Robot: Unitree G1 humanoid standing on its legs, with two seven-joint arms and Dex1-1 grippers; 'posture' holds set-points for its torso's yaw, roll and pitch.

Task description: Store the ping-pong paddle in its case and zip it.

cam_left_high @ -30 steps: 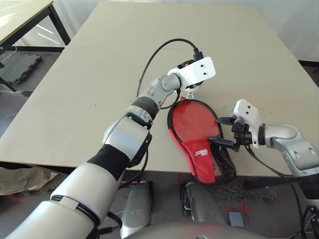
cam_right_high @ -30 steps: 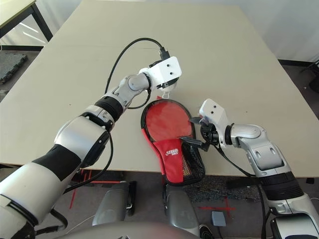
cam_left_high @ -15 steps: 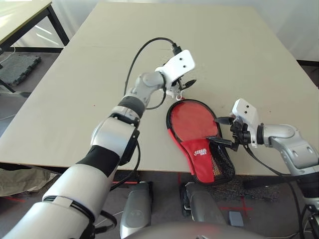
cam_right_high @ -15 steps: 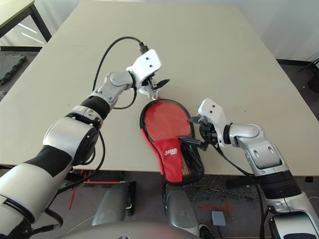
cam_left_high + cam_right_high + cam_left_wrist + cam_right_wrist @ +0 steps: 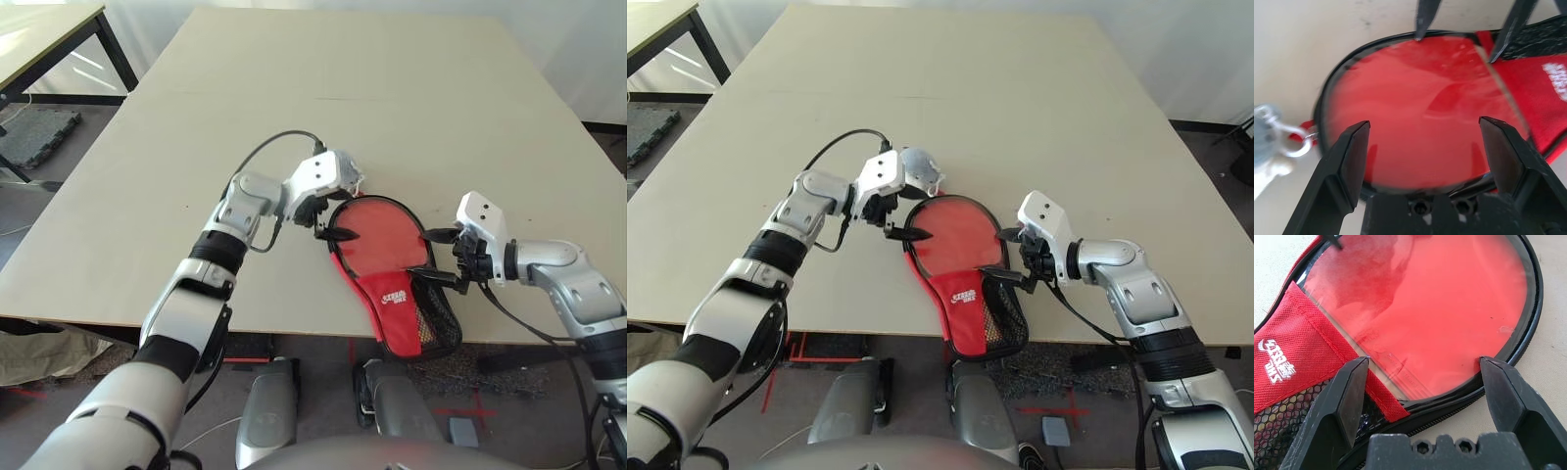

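Observation:
The case (image 5: 397, 299) lies at the table's near edge, red with black trim, a white logo and a black mesh pocket (image 5: 1004, 318); its narrow end overhangs the edge. Inside the black rim shows a round red face (image 5: 1435, 308), apparently the ping-pong paddle (image 5: 382, 230); the handle is hidden. A pale plush zipper charm (image 5: 921, 166) rests by the case's far end. My left gripper (image 5: 906, 223) is open at the far-left rim, low over the red face (image 5: 1420, 98). My right gripper (image 5: 441, 259) is open at the right rim, with one fingertip (image 5: 1354, 377) over the red flap.
The beige table (image 5: 392, 88) stretches wide beyond the case. A second table (image 5: 39, 29) stands at the far left, with a dark mat (image 5: 39, 127) on the floor beneath it. The table's near edge runs just under the case.
My left arm has swung back from beyond the case's far end and dropped to its far-left rim, fingers now pointing across the red face. The right arm and the case have not moved.

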